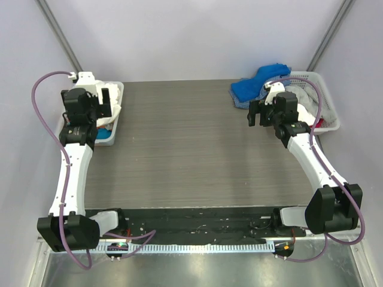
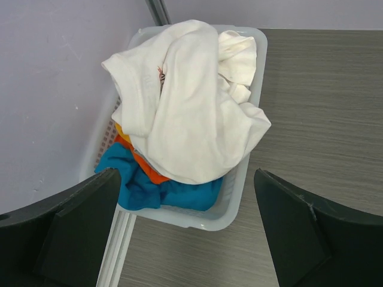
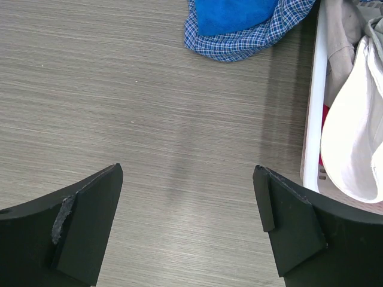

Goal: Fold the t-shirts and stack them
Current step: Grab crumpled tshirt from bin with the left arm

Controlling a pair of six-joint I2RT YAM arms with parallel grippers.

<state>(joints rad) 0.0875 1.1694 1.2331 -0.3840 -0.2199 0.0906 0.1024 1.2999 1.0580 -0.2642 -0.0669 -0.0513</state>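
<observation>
A crumpled white t-shirt [image 2: 191, 107] lies on top of an orange one [image 2: 146, 167] and a blue one [image 2: 161, 191] in the left basket [image 2: 239, 203]. My left gripper [image 2: 187, 197] hangs open and empty above that basket's near end; in the top view it [image 1: 99, 104] is over the basket. My right gripper [image 3: 188, 179] is open and empty above bare table, beside the right basket [image 3: 311, 119]. A blue shirt [image 3: 233, 15] on a blue-checked one [image 3: 239, 42] spills from that basket onto the table. A white shirt [image 3: 353, 143] lies in it.
The left basket [image 1: 116, 116] stands at the table's far left edge against the wall. The right basket [image 1: 326, 101] stands at the far right with the blue shirts [image 1: 254, 86] hanging over its left side. The grey wood-grain table [image 1: 191, 149] lies between them.
</observation>
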